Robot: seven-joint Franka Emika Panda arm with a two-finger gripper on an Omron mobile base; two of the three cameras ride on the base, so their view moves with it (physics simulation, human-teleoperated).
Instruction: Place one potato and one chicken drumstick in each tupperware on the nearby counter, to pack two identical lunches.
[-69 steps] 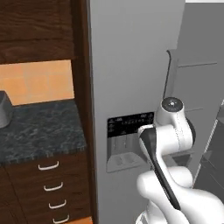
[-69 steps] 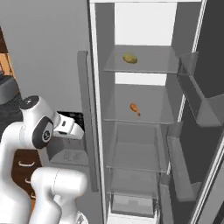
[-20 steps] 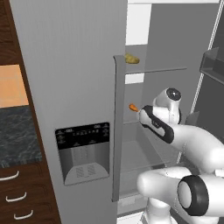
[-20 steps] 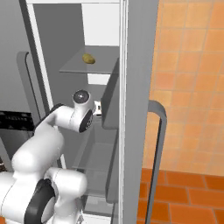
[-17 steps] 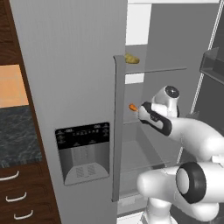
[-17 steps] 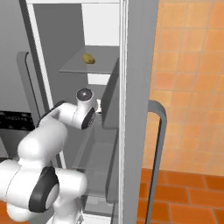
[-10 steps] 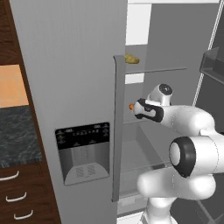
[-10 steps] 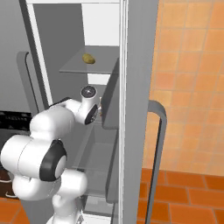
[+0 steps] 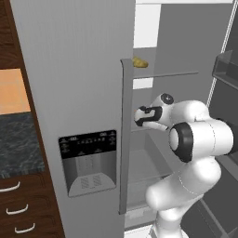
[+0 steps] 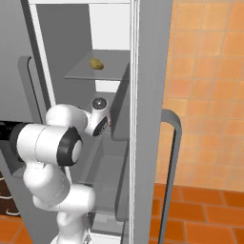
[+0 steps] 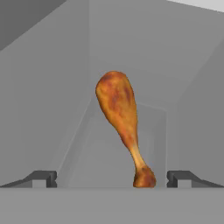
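- In the left base view, we see our white robot arm (image 9: pixel 195 139) reach into the tall grey open fridge (image 9: pixel 83 93). Our hand is tucked behind the edge of the fridge door, at the middle shelf. A small yellow-brown potato (image 9: pixel 140 62) sits on the clear glass shelf (image 9: pixel 172 73) above our hand. A bit of the black speckled stone counter (image 9: pixel 18 144) shows at the far left, with dark wood drawers (image 9: pixel 23 204) under it.
- In the right base view, we see the potato on the top shelf, well above our arm. An orange tiled wall (image 10: pixel 209 86) is on the right.
- In the hand view, we see a brown roasted chicken drumstick (image 11: pixel 122 127) right in front of us on the grey fridge shelf. Its thin bone end points at us, and its fat end points away. Our claw (image 11: pixel 112 179) is wide open. Its two dark fingertips (image 11: pixel 41 178) stand far apart, one on each side of the bone end, not touching it. We hold nothing.
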